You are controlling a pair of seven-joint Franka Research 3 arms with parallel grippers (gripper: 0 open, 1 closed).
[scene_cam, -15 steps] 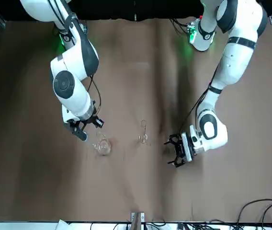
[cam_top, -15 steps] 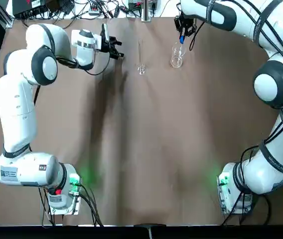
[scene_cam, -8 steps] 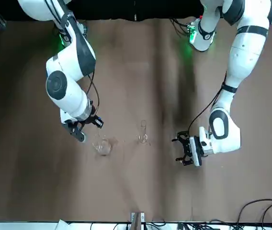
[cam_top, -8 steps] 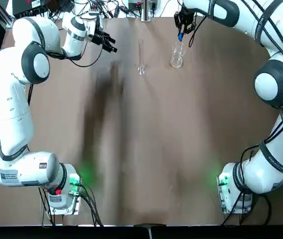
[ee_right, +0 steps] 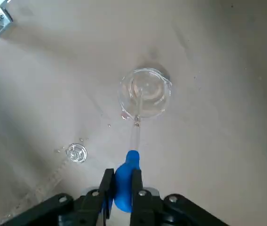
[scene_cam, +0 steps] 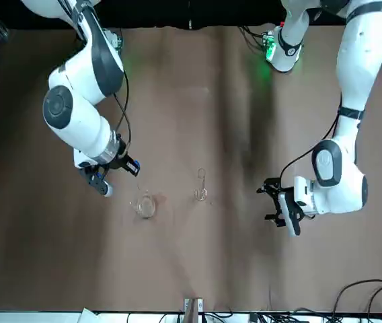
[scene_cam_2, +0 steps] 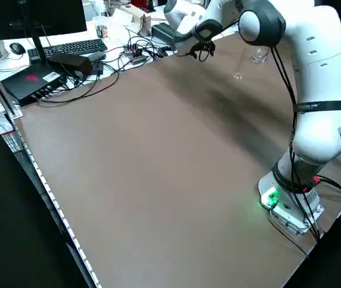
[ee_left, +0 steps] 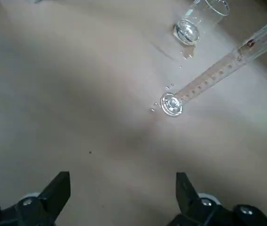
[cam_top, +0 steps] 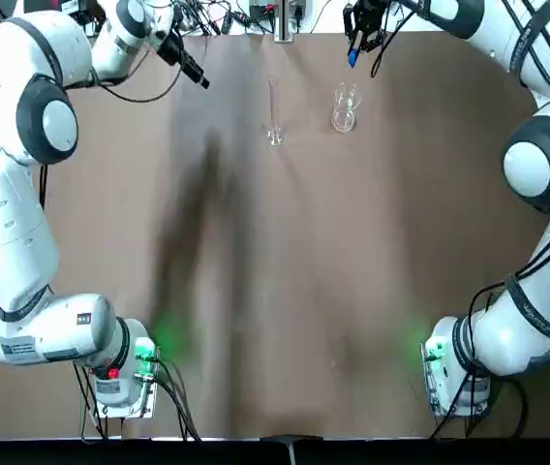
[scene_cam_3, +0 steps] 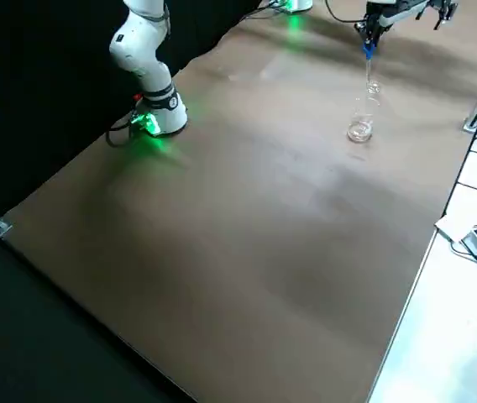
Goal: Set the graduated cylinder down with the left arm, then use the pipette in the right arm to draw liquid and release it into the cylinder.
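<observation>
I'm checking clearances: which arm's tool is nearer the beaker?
Right. The right tool holds the pipette just above the beaker; the left tool hangs beyond the cylinder.

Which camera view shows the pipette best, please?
The right wrist view: the blue bulb and much of the clear tube of the pipette are plain, in the right claw. Top and right side views show mainly its blue bulb; the front view, barely a blue speck; left side and left wrist views, nothing recognisable.

Saw the slim, clear graduated cylinder (ee_left: 213, 79) upright on the table (cam_top: 352, 291), the blue-bulbed pipette (ee_right: 123, 184) gripped tip-down above.
</observation>
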